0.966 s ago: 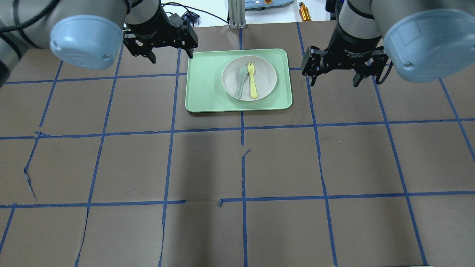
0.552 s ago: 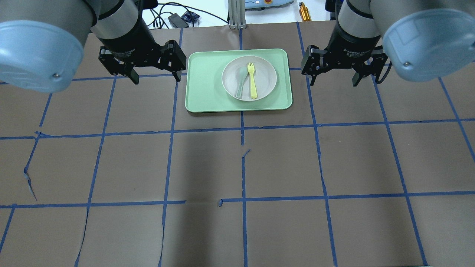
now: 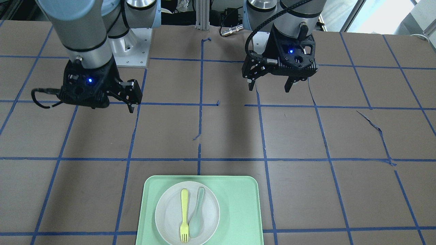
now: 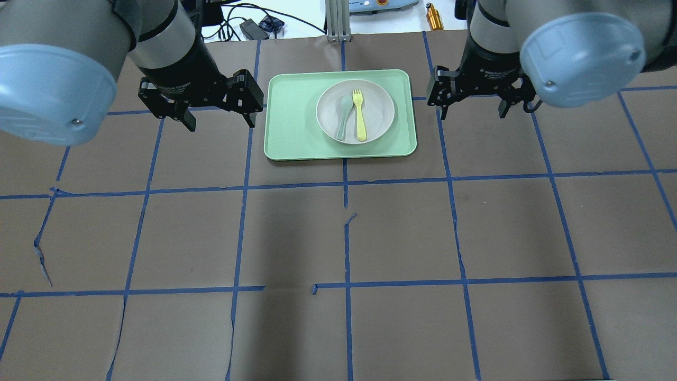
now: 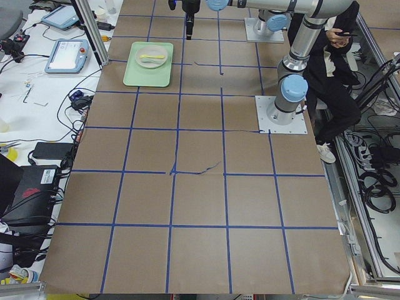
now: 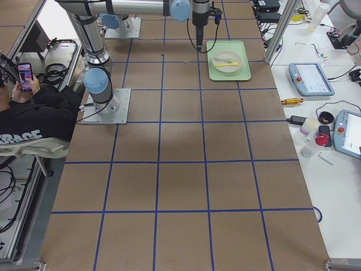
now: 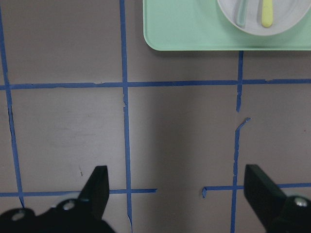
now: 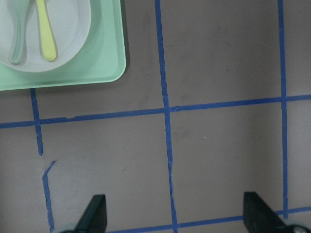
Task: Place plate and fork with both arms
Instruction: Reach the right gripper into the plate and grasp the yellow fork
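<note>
I am holding my left gripper (image 4: 221, 123) open, its fingers spread wide, over the brown table (image 4: 338, 238) just beside the left edge of the green tray (image 4: 291, 132); my right gripper (image 4: 472, 112) is hanging open too, near the tray's right edge; the white plate (image 4: 378, 114) is sitting on the tray, between my two grippers and touching neither; the yellow fork (image 4: 360, 116) is lying in the plate, tines pointing away from me, just beside a pale green spoon (image 4: 342, 114), on the side nearer my right gripper.
</note>
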Tool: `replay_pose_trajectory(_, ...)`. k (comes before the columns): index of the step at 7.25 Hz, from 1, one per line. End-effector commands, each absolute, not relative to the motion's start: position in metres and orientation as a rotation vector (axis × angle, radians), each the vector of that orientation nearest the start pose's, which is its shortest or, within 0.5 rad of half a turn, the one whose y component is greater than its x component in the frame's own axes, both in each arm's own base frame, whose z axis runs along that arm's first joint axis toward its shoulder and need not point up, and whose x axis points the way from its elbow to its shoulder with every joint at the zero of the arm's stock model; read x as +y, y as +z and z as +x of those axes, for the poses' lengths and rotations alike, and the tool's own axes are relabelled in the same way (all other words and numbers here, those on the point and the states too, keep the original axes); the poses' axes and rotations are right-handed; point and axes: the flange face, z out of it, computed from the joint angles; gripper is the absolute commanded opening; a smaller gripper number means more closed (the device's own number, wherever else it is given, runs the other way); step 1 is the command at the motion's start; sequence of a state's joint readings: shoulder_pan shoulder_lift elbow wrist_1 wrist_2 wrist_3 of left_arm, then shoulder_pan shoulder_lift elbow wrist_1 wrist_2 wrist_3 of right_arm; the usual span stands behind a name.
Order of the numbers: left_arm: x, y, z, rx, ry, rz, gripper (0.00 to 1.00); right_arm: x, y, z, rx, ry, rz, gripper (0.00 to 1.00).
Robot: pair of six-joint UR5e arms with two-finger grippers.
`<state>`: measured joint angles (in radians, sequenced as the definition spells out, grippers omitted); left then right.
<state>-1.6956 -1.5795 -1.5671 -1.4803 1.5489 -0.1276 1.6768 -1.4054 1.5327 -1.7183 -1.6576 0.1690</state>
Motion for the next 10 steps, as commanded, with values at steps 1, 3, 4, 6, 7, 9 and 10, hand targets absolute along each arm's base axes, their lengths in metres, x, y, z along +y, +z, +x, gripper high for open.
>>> replay_pose_trajectory(1,-0.485,0.491,-0.197,3.172,-0.119,-0.011,1.00,-0.646,0.330,0.252,3.235,0.027,0.158,0.96)
replay_pose_trajectory(3,-0.486,0.487,-0.197,3.173,-0.108,-0.016,1.00,-0.708,0.280,0.282,3.169,0.006,0.117,0.98)
replay_pose_trajectory(4,-0.486,0.482,-0.197,3.173,-0.096,-0.018,1.00,-0.728,0.230,0.289,3.142,0.024,0.106,0.97)
replay_pose_trajectory(6,-0.483,0.476,-0.197,3.172,-0.087,-0.023,1.00,-0.732,0.223,0.292,3.134,0.005,0.103,0.86)
replay_pose_trajectory(7,-0.483,0.477,-0.197,3.172,-0.089,-0.021,1.00,-0.725,0.225,0.311,3.132,-0.006,0.077,0.80)
replay_pose_trajectory(9,-0.483,0.477,-0.197,3.171,-0.094,-0.013,1.00,-0.715,0.198,0.317,3.107,0.051,0.067,0.64)
replay_pose_trajectory(10,-0.483,0.478,-0.197,3.173,-0.099,-0.016,1.00,-0.713,0.190,0.318,3.100,0.022,0.062,0.64)
